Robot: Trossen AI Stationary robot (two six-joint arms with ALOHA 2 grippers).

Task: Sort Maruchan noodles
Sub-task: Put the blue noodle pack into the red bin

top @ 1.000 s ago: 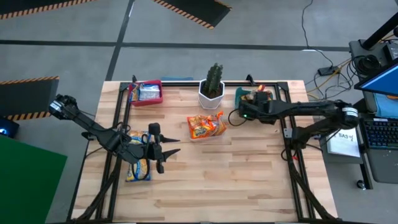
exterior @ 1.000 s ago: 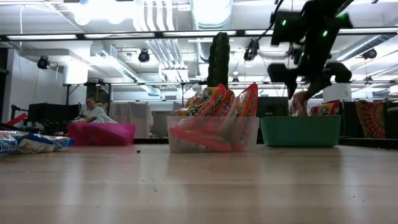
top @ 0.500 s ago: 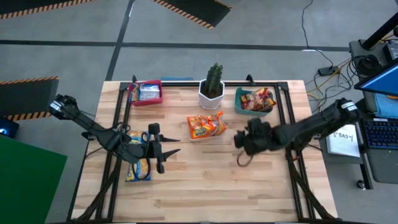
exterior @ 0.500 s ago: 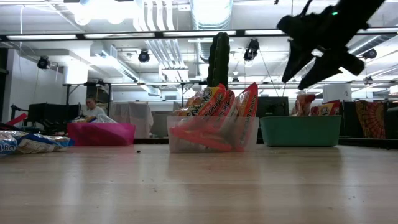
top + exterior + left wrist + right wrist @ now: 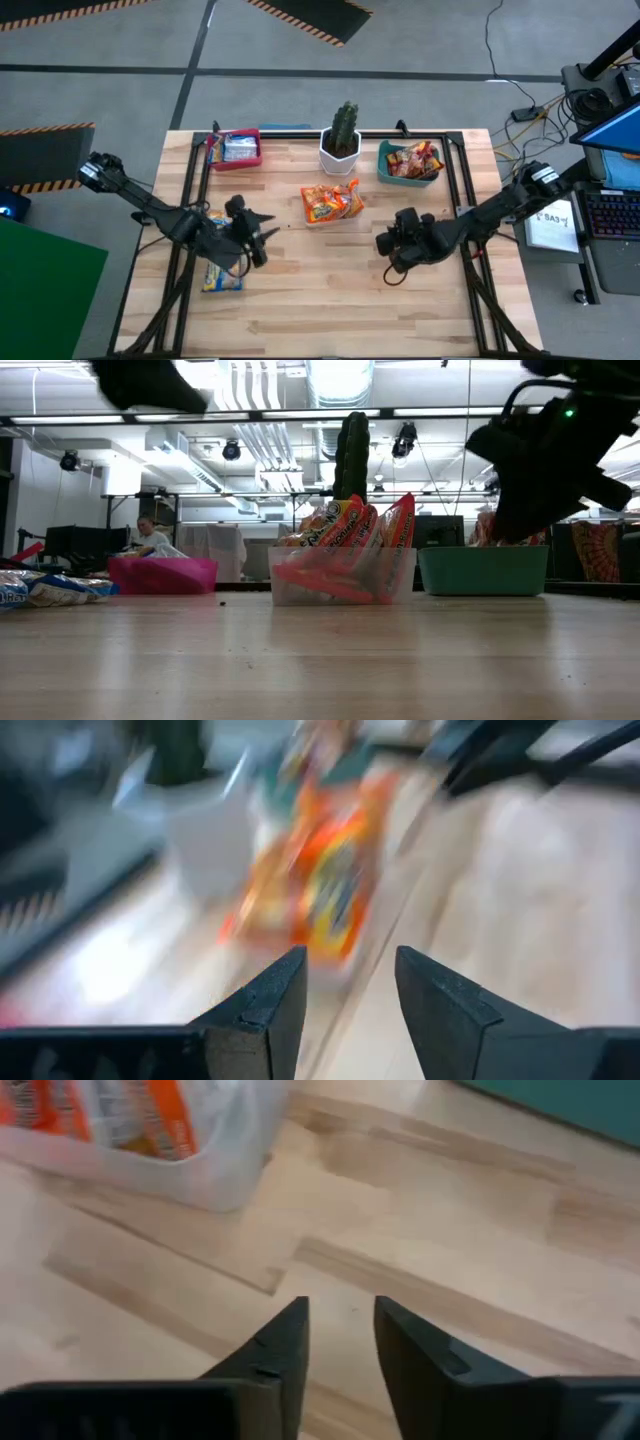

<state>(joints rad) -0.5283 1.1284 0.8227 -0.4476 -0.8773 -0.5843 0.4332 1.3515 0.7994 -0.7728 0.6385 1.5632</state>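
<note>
R gripper (image 5: 390, 243) now hangs low over bare wood near table centre-right, just below/right of the clear bin (image 5: 330, 214); a sec ago it was up at the teal bin (image 5: 408, 163), half a sec ago midway back. R wrist view shows its fingers (image 5: 285, 1342) slightly parted w/ nothing between, only planks underneath, clear bin's corner ahead. So, by my read: drop into teal is done, arm is coming back for the next pick. L gripper (image 5: 252, 238) has shifted too: earlier its fingers pointed out flat toward the middle, now the wrist is tucked in/rotated nearer the yellow-blue packets (image 5: 222, 268) lying at the table's left edge. L wrist view is heavily blurred (moving), fingers (image 5: 268, 1003) apart, empty, looking toward orange packets (image 5: 325, 890) in the clear bin. Noodle locations: orange ones stand upright in clear bin mid-table; red-orange ones in teal bin at back right; a couple of blue-ish in the pink bin (image 5: 238, 150) back left; yellow-blue pile loose on the wood by L arm. Cactus pot (image 5: 341, 143) sits btwn the two back bins. Sorting roughly midway: clear bin not yet emptied, loose pile still unsorted.
</note>
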